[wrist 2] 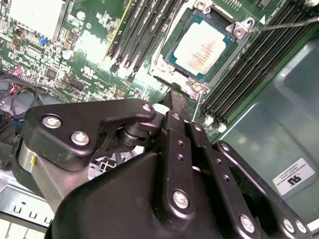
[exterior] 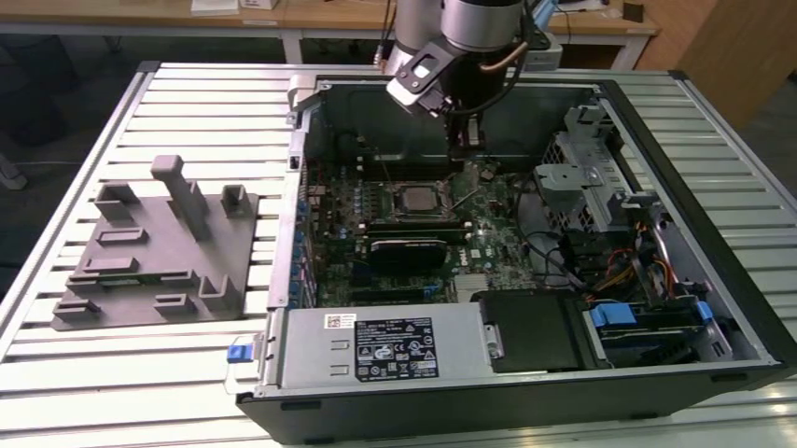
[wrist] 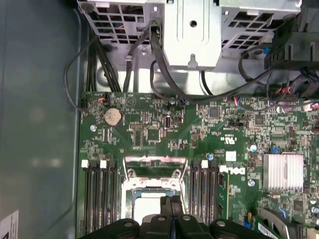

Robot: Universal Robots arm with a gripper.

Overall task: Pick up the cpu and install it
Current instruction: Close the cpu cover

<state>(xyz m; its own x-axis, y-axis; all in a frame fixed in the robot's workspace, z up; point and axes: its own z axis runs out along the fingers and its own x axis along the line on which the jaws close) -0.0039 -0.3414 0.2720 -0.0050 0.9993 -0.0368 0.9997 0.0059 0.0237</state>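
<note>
The cpu (wrist 2: 203, 46), a flat square chip with a silvery top and pale rim, lies in the black socket on the green motherboard (exterior: 486, 245) inside the open computer case. In the exterior view the cpu (exterior: 413, 198) sits at the board's middle. My gripper (exterior: 468, 142) hangs just above and behind the socket, apart from the chip. Its black fingers (wrist: 171, 209) are pressed together with nothing between them, and they cover part of the cpu (wrist: 148, 201) in the first wrist view. The socket's thin metal lever (wrist 2: 285, 22) stands raised beside the chip.
A grey moulded tray (exterior: 162, 254) with upright posts rests on the slatted table at the exterior view's left. Memory slots (wrist 2: 249, 69) flank the socket. A drive cage (exterior: 598, 187), cables and a power supply (exterior: 380, 347) crowd the case walls.
</note>
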